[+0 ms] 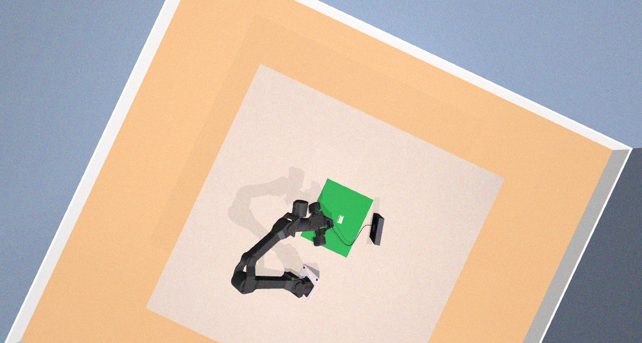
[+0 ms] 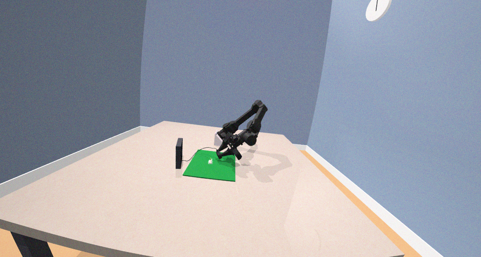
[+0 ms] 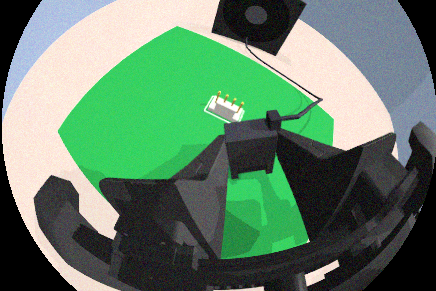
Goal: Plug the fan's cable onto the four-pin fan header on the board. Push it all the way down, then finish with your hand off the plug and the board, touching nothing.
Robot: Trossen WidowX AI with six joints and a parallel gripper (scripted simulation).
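Note:
The green board lies flat on the table. Its white four-pin header stands near the board's middle, pins up and bare. My gripper is shut on the black plug. It holds the plug tilted above the board, just short of the header on my side. A thin black cable runs from the plug to the black fan, which stands upright at the board's edge.
The arm's base sits on a white mount close to the board. The table ends in open edges, with orange floor around it. A round clock hangs on the wall.

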